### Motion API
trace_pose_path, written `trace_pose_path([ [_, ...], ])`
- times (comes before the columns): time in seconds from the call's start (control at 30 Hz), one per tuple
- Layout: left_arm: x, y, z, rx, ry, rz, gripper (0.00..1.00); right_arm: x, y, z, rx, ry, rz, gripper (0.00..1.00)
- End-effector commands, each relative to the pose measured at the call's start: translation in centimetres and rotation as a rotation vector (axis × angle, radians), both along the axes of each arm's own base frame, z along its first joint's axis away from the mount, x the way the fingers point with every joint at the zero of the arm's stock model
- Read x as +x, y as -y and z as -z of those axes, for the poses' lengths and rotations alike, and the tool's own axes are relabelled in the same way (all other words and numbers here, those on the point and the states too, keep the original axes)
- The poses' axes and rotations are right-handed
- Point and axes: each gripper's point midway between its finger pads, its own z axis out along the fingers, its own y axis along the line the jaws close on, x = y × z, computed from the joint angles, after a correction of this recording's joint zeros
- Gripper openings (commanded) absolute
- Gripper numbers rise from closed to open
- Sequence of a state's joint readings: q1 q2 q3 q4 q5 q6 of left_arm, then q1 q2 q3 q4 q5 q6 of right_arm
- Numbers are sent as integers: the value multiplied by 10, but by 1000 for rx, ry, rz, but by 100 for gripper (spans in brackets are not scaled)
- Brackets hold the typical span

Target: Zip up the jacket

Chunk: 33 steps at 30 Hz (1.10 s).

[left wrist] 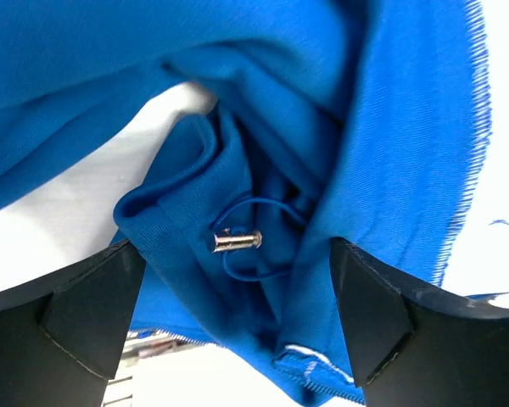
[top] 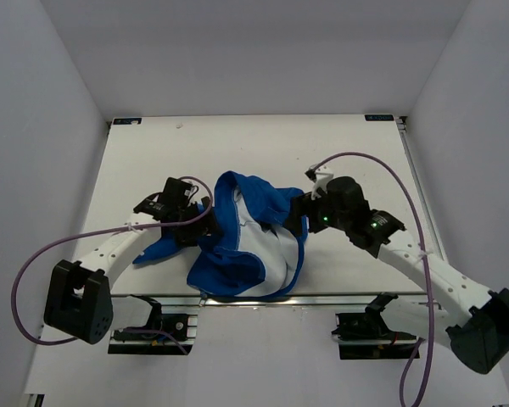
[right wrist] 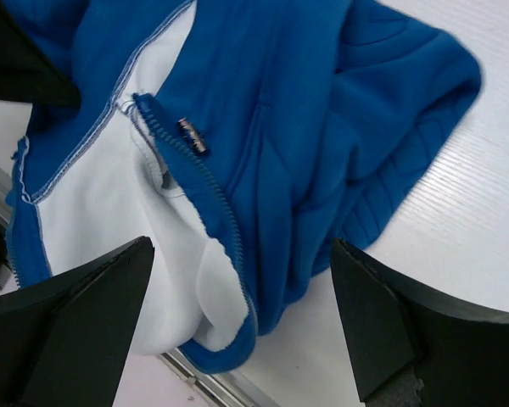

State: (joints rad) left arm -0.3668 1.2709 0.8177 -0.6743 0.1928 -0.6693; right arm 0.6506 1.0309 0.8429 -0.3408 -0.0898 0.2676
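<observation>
The royal-blue jacket (top: 237, 254) lies crumpled near the table's front edge, its whitish lining (top: 267, 250) turned up. My left gripper (top: 199, 216) is at the jacket's left side and open. In the left wrist view blue folds (left wrist: 390, 127) and a cord with a metal tip (left wrist: 237, 242) lie between the spread fingers (left wrist: 93, 314). My right gripper (top: 295, 222) is at the jacket's right side, also open. In the right wrist view it hovers (right wrist: 237, 331) over a zipper edge (right wrist: 220, 208) with a small dark slider (right wrist: 192, 136) beside the lining (right wrist: 110, 203).
The white table (top: 254, 153) is boxed in by white walls at the left, right and back. A metal rail (top: 237, 298) runs along the front edge right by the jacket. Purple cables (top: 382, 165) loop from both arms.
</observation>
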Motion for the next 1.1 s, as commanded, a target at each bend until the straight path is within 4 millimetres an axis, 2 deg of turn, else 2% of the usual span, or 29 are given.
trace_pose_path([
  [0.0, 18, 8, -14, -46, 93, -17, 98, 9, -23, -4, -9, 90, -38, 89],
  [0.03, 19, 8, -11, -45, 87, -15, 98, 5, -32, 8, -34, 69, -68, 89],
  [0.13, 24, 13, -2, -48, 62, -6, 98, 14, -38, 27, -95, 52, -36, 89],
  [0.2, 31, 21, 1, -77, 64, 16, 98, 26, -35, 39, -138, 51, 33, 89],
  [0.23, 32, 25, 1, -91, 63, 29, 90, 33, -34, 48, -169, 41, 67, 89],
  [0.27, 35, 29, 1, -106, 67, 47, 81, 39, -32, 52, -187, 45, 99, 83],
  [0.3, 39, 38, 1, -144, 62, 74, 68, 49, -26, 53, -212, 58, 162, 75],
  [0.33, 41, 42, 1, -157, 63, 86, 36, 57, -27, 54, -225, 62, 188, 43],
  [0.4, 52, 49, -7, -173, 84, 106, 0, 69, -25, 47, -219, 91, 253, 24],
  [0.47, 64, 51, -10, -151, 100, 126, 0, 79, -27, 29, -197, 138, 286, 0],
  [0.5, 69, 50, -17, -137, 108, 123, 0, 86, -21, 19, -195, 168, 341, 0],
  [0.53, 89, 50, -43, -120, 190, 111, 0, 91, -17, 0, -176, 210, 373, 0],
  [0.57, 98, 48, -59, -102, 241, 108, 0, 98, -15, -21, -152, 253, 407, 0],
  [0.6, 102, 43, -75, -81, 271, 93, 0, 102, -3, -46, -148, 318, 463, 0],
  [0.63, 118, 37, -120, -59, 395, 54, 0, 105, 2, -65, -133, 363, 489, 0],
  [0.67, 123, 32, -143, -42, 459, 46, 0, 107, 8, -84, -118, 404, 511, 0],
  [0.7, 124, 25, -164, -22, 507, 25, 0, 109, 17, -113, -92, 457, 561, 0],
  [0.73, 129, 19, -201, -18, 597, -4, 0, 103, 28, -145, -53, 517, 582, 0],
  [0.77, 126, 4, -232, 17, 685, -47, 0, 100, 34, -165, -28, 554, 591, 0],
  [0.8, 122, -2, -253, 25, 730, -63, 0, 89, 45, -203, 44, 613, 603, 0],
  [0.83, 118, -7, -288, 15, 811, -78, 0, 83, 53, -223, 61, 657, 600, 0],
  [0.87, 107, -15, -315, 17, 882, -82, 0, 76, 58, -244, 101, 695, 595, 0],
  [0.93, 91, -22, -351, 2, 958, -80, 0, 50, 74, -301, 217, 789, 567, 0],
  [0.97, 79, -26, -386, -23, 1035, -89, 0, 40, 78, -316, 225, 822, 533, 0],
  [1.0, 61, -28, -409, -59, 1090, -74, 0, 17, 81, -353, 321, 878, 462, 0],
  [1.07, 32, -31, -451, -123, 1199, -56, 0, -11, 75, -383, 374, 949, 309, 0],
])
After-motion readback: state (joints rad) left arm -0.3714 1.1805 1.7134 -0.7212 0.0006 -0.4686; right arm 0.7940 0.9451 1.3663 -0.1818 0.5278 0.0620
